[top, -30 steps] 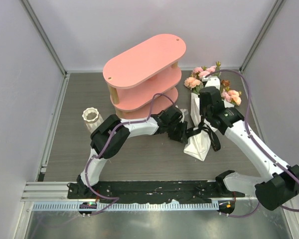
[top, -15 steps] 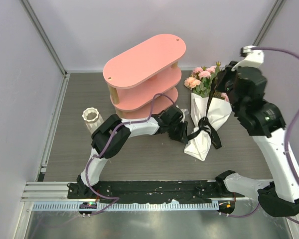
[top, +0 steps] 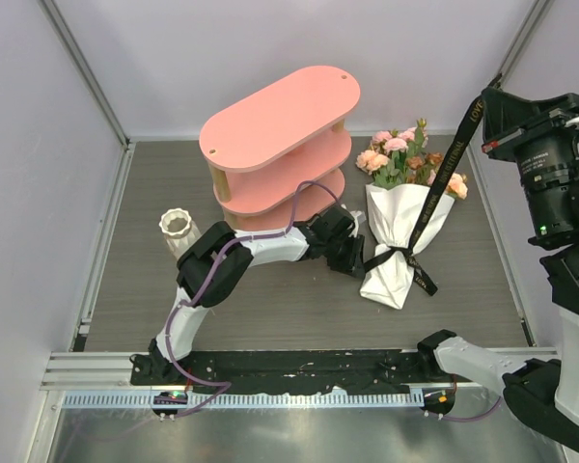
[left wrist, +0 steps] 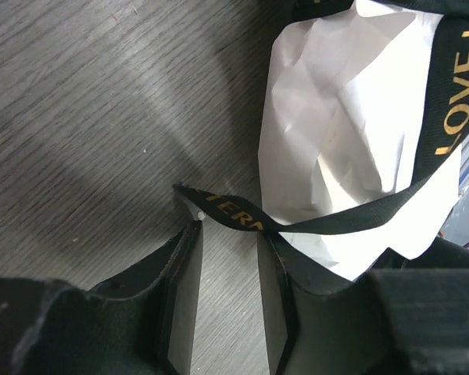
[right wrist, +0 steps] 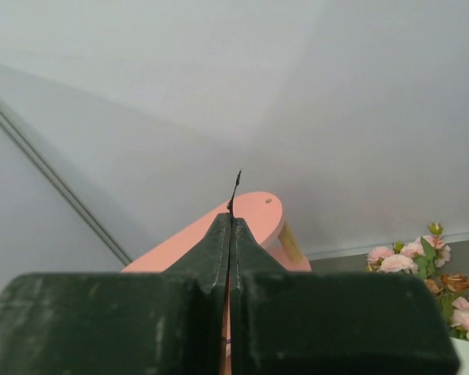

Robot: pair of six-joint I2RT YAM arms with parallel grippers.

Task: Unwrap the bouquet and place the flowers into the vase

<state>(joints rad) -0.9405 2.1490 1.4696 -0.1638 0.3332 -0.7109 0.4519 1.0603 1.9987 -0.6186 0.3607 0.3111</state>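
The bouquet lies on the table, its white paper cone (top: 396, 236) pointing toward me and its pink and peach flowers (top: 405, 159) at the far end. A black ribbon (top: 442, 178) with gold letters runs taut from the knot on the cone up to my right gripper (top: 485, 100), which is raised high at the right and shut on it. In the right wrist view the ribbon's end (right wrist: 235, 184) pokes out past the right gripper (right wrist: 230, 220). My left gripper (left wrist: 228, 234) rests low beside the cone's left side, open, with a ribbon tail (left wrist: 234, 212) lying across its tips. The white ribbed vase (top: 180, 230) stands at the left.
A pink oval three-tier shelf (top: 280, 135) stands at the back centre, just behind the left arm's forearm (top: 270, 246). Grey walls close the table on the left, back and right. Bare wood floor (top: 299, 299) lies in front of the bouquet.
My right gripper rose up and to the right, drawing the ribbon out long and taut. The cone shifted a little and the flowers came into full view. The left gripper stayed put.
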